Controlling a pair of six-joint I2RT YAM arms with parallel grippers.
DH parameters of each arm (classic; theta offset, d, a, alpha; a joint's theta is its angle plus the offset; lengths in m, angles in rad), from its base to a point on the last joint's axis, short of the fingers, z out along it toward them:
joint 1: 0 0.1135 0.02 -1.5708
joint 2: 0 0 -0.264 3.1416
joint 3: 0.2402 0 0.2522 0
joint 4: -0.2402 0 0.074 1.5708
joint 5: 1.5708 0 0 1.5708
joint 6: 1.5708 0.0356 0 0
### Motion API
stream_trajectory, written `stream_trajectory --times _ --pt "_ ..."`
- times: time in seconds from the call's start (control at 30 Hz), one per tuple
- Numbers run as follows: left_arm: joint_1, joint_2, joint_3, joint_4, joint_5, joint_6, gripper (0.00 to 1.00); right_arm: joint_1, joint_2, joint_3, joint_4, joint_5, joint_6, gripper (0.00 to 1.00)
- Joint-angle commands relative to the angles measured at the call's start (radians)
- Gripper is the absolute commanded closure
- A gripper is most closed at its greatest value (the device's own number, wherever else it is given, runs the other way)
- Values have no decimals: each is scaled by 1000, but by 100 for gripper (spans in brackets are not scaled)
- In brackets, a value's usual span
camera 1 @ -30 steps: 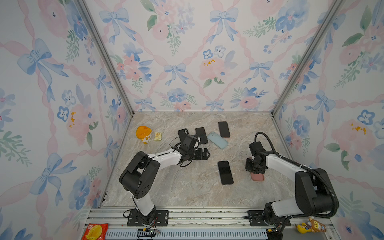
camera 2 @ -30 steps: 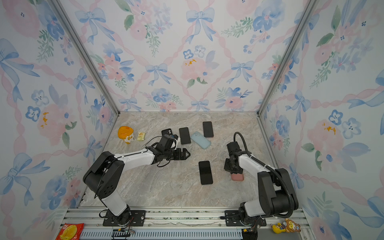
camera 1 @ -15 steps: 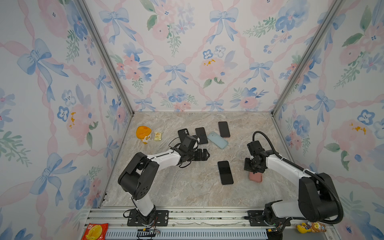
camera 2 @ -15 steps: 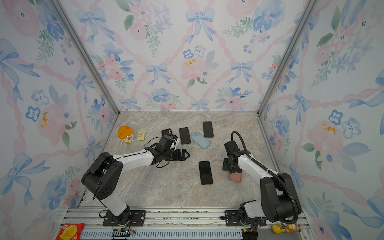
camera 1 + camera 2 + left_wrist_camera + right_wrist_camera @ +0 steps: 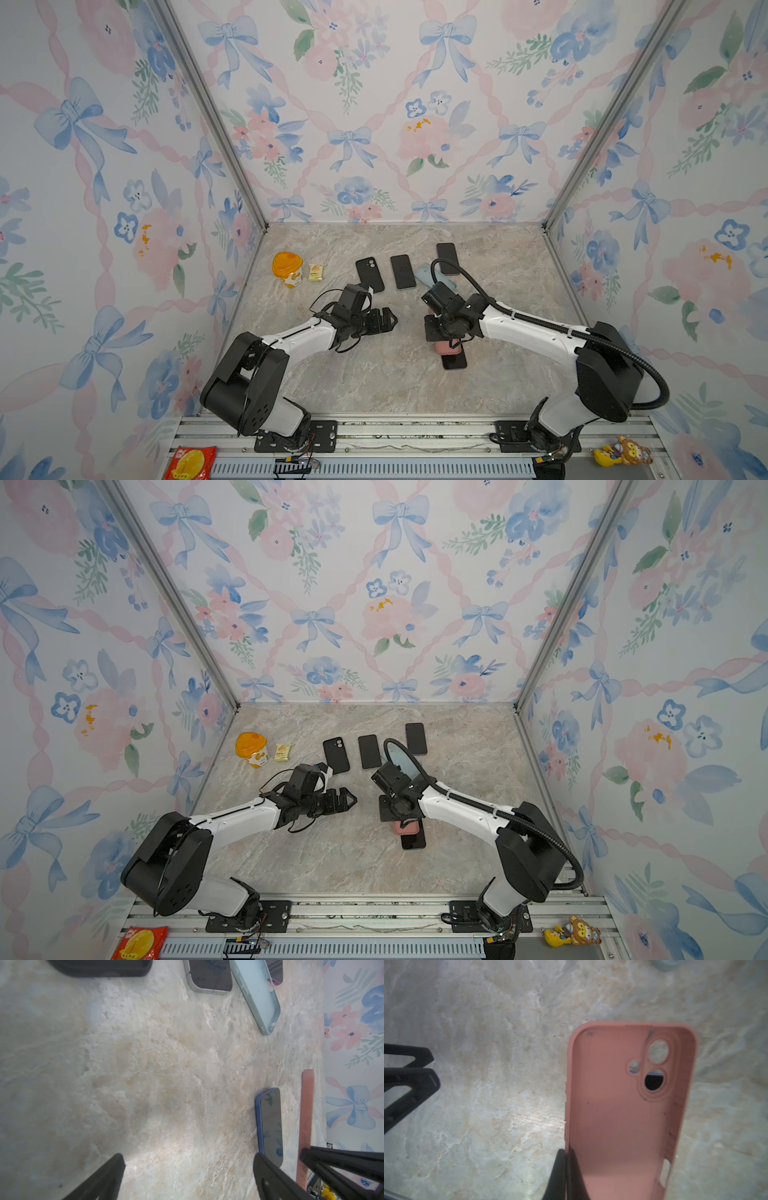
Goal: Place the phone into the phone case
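My right gripper [image 5: 566, 1169] is shut on one side wall of the pink phone case [image 5: 623, 1109], whose open inside faces the wrist camera. In both top views the case [image 5: 448, 347] hangs just over the far part of the phone [image 5: 454, 362], a dark-screened phone with a blue edge [image 5: 270, 1126] lying flat mid-table. A bit of the phone shows through the case's camera hole. My left gripper [image 5: 388, 320] stands open low over bare table, to the left of the phone, with nothing between its fingers [image 5: 268, 1172]. In the left wrist view the case [image 5: 306, 1115] shows edge-on.
Toward the back lie a black case [image 5: 370, 274], a dark phone [image 5: 402, 271], a light blue case [image 5: 428, 276] and another phone [image 5: 448, 257]. An orange-lidded cup [image 5: 286, 269] and a small snack packet [image 5: 316, 272] stand at the back left.
The right arm has carried the pink case leftward from the table's right side to over the phone. The left arm has moved a little leftward and toward the front and its gripper stays open.
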Motion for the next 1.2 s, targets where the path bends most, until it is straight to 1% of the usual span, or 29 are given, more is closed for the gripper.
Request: stream_trajectory --times 0.0,0.1,0.2,0.37,0.43,0.47,0.6,0.7,0.77,0.87,0.93,1.03,1.17 --pt "27 -60 -52 -2 14 -21 3 60 104 73 50 -48 49 100" --pt "43 -99 -89 -6 12 -21 3 87 177 107 78 -82 61 100" --pt "50 -129 -112 -11 8 -20 3 94 207 102 117 -100 82 100" --pt "52 -153 -136 -16 8 -13 2 99 233 78 165 -125 110 95" --pt "51 -156 -143 -14 16 -9 2 103 230 80 153 -119 107 90" --pt "48 -160 -146 -14 21 -9 2 107 222 81 138 -108 104 86" --pt "17 -177 -156 -14 33 -27 2 117 165 62 84 -44 91 74" --pt "-18 -177 -155 -14 52 -40 2 120 127 51 44 -14 77 68" --pt "-39 -174 -163 -13 79 -51 2 124 89 43 -15 36 57 66" --pt "-70 -170 -185 13 150 -63 3 116 5 -2 -93 127 4 59" --pt "-88 -161 -189 29 174 -77 2 96 -68 -65 -78 129 -53 52" --pt "-119 -139 -181 42 200 -93 3 46 -139 -139 -85 127 -96 41" --pt "-149 -103 -171 56 221 -99 3 2 -209 -228 -69 137 -111 31"
